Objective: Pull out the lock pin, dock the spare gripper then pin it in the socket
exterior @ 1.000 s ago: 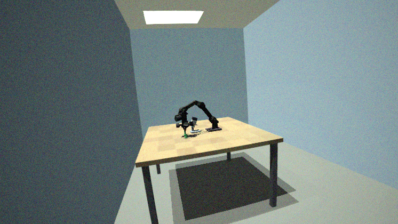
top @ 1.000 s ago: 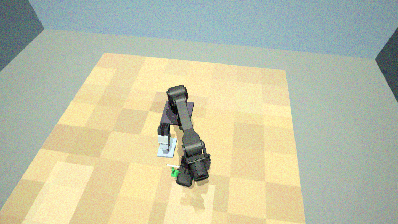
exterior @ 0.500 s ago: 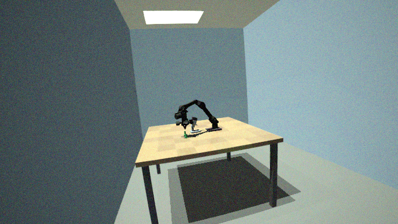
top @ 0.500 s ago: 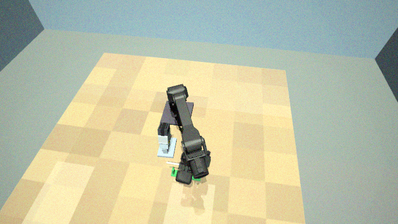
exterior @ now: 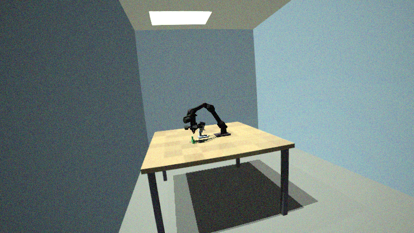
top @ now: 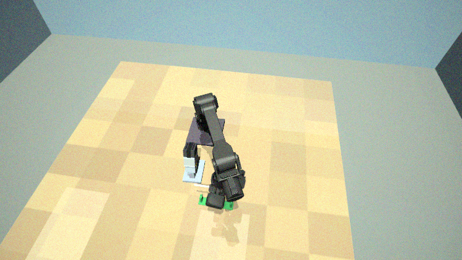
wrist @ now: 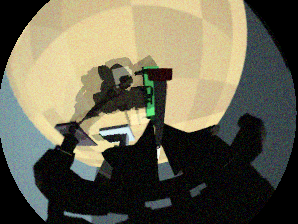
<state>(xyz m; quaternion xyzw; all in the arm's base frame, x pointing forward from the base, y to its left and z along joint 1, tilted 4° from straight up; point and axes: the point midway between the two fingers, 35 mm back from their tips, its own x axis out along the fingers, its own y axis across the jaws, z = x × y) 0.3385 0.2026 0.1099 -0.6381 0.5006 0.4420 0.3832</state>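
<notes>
The lock pin (top: 202, 186) (wrist: 161, 105) is a straight rod with a dark red head at the far end in the wrist view. My gripper (top: 215, 189) (exterior: 193, 132) (wrist: 152, 122) is shut on it and holds it level above the green rack (top: 202, 202) (exterior: 192, 141) (wrist: 151, 107). In the top view the pin's white end sticks out to the left; its head is hidden. The mount (top: 185, 179) (exterior: 203, 136) (wrist: 127, 131) has a light blue base. The spare gripper (top: 189, 150) (exterior: 201, 125) stands upright over it, white below and dark on top. The socket and spigot are too small to judge.
The arm's dark base plate (top: 194, 137) (exterior: 226, 134) (wrist: 82, 135) is behind the mount. The green rack has a short upright at each end and lies in front of the mount. The wooden table (top: 290, 226) (exterior: 246, 144) carries everything. My raised forearm passes to the right of the spare gripper in the top view.
</notes>
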